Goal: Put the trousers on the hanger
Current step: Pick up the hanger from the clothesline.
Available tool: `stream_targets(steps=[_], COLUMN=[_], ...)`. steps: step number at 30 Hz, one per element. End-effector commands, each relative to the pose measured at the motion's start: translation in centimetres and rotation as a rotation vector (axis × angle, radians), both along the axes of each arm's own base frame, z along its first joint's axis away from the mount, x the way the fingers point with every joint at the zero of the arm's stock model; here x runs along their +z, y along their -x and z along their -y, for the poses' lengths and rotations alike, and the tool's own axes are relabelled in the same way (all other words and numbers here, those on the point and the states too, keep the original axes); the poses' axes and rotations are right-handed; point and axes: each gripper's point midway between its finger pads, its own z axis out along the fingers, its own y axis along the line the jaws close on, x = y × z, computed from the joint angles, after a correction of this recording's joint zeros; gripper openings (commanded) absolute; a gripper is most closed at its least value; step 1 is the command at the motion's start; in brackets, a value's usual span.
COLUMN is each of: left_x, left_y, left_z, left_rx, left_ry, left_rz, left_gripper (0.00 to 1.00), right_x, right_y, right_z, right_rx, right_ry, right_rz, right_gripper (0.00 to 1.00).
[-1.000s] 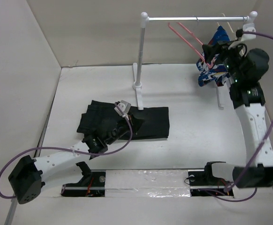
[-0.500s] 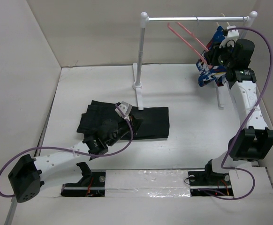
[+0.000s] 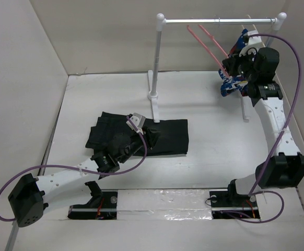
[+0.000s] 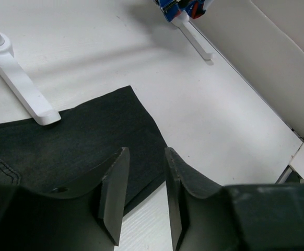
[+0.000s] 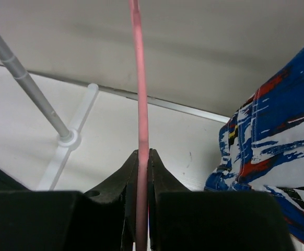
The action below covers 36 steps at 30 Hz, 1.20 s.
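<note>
The black trousers [image 3: 165,137] lie folded flat on the table by the rack's foot, and their hem edge shows in the left wrist view [image 4: 84,146]. My left gripper [image 3: 153,136] hovers high over the trousers [image 4: 145,152], open, with nothing between its fingers. The pink hanger [image 3: 207,39] hangs from the rail at the back right. My right gripper [image 3: 228,64] is raised to it and shut on its thin pink bar [image 5: 140,78], which runs straight up out of the jaws [image 5: 143,152].
A white clothes rack has its rail [image 3: 220,21] across the back, its pole [image 3: 156,57] and a foot [image 4: 21,86] beside the trousers. A blue, white and red patterned garment [image 3: 228,86] hangs right of the hanger [image 5: 277,130]. White walls enclose the table.
My left gripper's jaws have parted over the trousers. My right arm has swung down and left, and its jaws have closed on the pink hanger.
</note>
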Motion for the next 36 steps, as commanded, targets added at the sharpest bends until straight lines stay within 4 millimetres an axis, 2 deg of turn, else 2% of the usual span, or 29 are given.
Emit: stream_targets(steps=[1, 3, 7, 11, 13, 15, 16, 19, 20, 21, 22, 23, 24, 25, 26, 27, 28, 29, 30, 31, 32, 33, 34, 35, 36], left_x=[3.3, 3.3, 3.1, 2.9, 3.0, 3.1, 3.1, 2.8, 2.1, 1.9, 2.1, 1.4, 1.3, 1.5, 0.8, 0.6, 1.1, -0.1, -0.3, 0.5, -1.1, -1.3, -0.6, -2.0, -1.9], left_y=[-0.5, -0.5, -0.6, -0.7, -0.6, -0.4, -0.4, -0.5, -0.6, -0.7, -0.8, -0.8, -0.6, -0.5, -0.5, 0.4, 0.7, 1.0, 1.0, 2.2, 2.5, 2.9, 3.9, 4.3, 4.7], left_z=[0.1, 0.0, 0.1, 0.2, 0.3, 0.4, 0.5, 0.6, 0.9, 1.1, 1.4, 1.9, 2.4, 2.9, 3.5, 4.6, 5.4, 6.4, 7.0, 8.7, 9.9, 10.9, 12.4, 13.7, 14.5], left_rx=[0.015, 0.019, 0.025, 0.024, 0.020, 0.008, 0.011, 0.024, 0.027, 0.029, 0.029, 0.024, -0.001, -0.014, -0.028, -0.074, -0.091, -0.097, -0.078, -0.112, -0.117, -0.130, -0.161, -0.174, -0.185], left_ry=[0.064, 0.068, 0.062, 0.063, 0.069, 0.078, 0.091, 0.121, 0.118, 0.118, 0.128, 0.134, 0.145, 0.172, 0.172, 0.192, 0.205, 0.180, 0.171, 0.180, 0.141, 0.141, 0.163, 0.149, 0.161], left_rz=[0.055, 0.058, 0.053, 0.046, 0.043, 0.040, 0.026, -0.012, -0.043, -0.059, -0.073, -0.107, -0.121, -0.126, -0.147, -0.176, -0.180, -0.204, -0.211, -0.218, -0.248, -0.259, -0.278, -0.300, -0.308], left_gripper=[0.31, 0.34, 0.35, 0.36, 0.37, 0.40, 0.42, 0.47, 0.48, 0.48, 0.48, 0.48, 0.48, 0.47, 0.47, 0.47, 0.47, 0.47, 0.47, 0.47, 0.47, 0.48, 0.49, 0.50, 0.52], right_x=[7.7, 7.9, 7.2, 5.3, 3.5, 3.0, 0.8, -0.8, -3.9, -4.2, -5.4, -9.2, -10.5, -10.8, -12.1, -15.5, -15.7, -16.8, -19.3, -20.0, -20.3, -20.9, -22.5, -22.8, -23.5], right_y=[2.5, 3.0, 3.7, 4.2, 4.4, 5.6, 5.9, 8.0, 8.6, 9.9, 10.6, 11.5, 12.3, 13.5, 14.3, 15.3, 16.3, 17.0, 17.8, 18.4, 19.1, 19.5, 20.1, 20.7, 21.0], right_z=[0.3, 0.0, 0.4, 0.6, 0.9, 0.8, 0.8, 0.6, 0.1, -0.1, 0.0, -0.3, -1.1, -0.9, -1.1, -1.3, -1.8, -1.9, -2.0, -2.8, -2.7, -2.8, -3.0, -3.3, -3.4], right_rx=[-0.051, -0.050, -0.079, -0.093, -0.108, -0.119, -0.134, -0.166, -0.161, -0.165, -0.192, -0.188, -0.189, -0.219, -0.229, -0.231, -0.233, -0.241, -0.241, -0.222, -0.237, -0.238, -0.240, -0.237, -0.239], right_ry=[-0.018, -0.016, 0.008, 0.009, 0.011, 0.011, 0.016, 0.019, 0.025, 0.017, 0.009, 0.021, -0.003, -0.030, -0.042, -0.034, -0.066, -0.077, -0.073, -0.099, -0.118, -0.126, -0.139, -0.145, -0.146], right_rz=[0.222, 0.214, 0.184, 0.150, 0.113, 0.112, 0.076, 0.064, 0.006, 0.016, -0.003, -0.069, -0.090, -0.083, -0.102, -0.157, -0.144, -0.162, -0.206, -0.217, -0.214, -0.226, -0.256, -0.257, -0.273], right_gripper=[0.00, 0.00, 0.00, 0.00, 0.00, 0.00, 0.00, 0.00, 0.00, 0.00, 0.00, 0.00, 0.00, 0.00, 0.00, 0.00, 0.00, 0.00, 0.00, 0.00, 0.00, 0.00, 0.00, 0.00, 0.00])
